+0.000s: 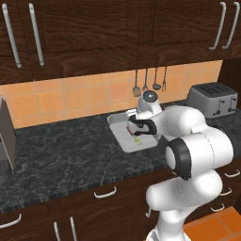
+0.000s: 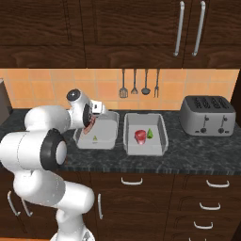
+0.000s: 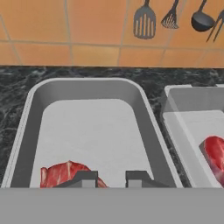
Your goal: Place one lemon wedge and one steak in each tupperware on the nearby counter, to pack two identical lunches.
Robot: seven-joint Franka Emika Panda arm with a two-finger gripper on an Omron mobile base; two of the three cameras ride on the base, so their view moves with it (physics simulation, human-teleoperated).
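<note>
Two light-grey tupperware trays sit side by side on the counter [image 2: 197, 151]. My gripper [image 2: 89, 126] hangs just over the left tupperware [image 2: 106, 137], shut on a red steak [image 2: 88, 123] held at its edge. In the hand view that steak [image 3: 61, 173] shows low by the left fingertip [image 3: 85, 178], above the tray floor [image 3: 87, 127]. A lemon wedge [image 2: 94, 138] lies in this tray below the gripper [image 1: 133, 130]. The right tupperware [image 2: 141, 148] holds a second steak [image 2: 140, 136] and a green lemon wedge [image 2: 150, 133].
A silver four-slot toaster [image 2: 207, 115] stands right of the trays. Kitchen utensils [image 2: 139, 82] hang on the orange tiled wall behind them. A grey appliance [image 1: 4, 136] sits at the far left of the counter [image 1: 70, 150]. Dark cabinets hang overhead.
</note>
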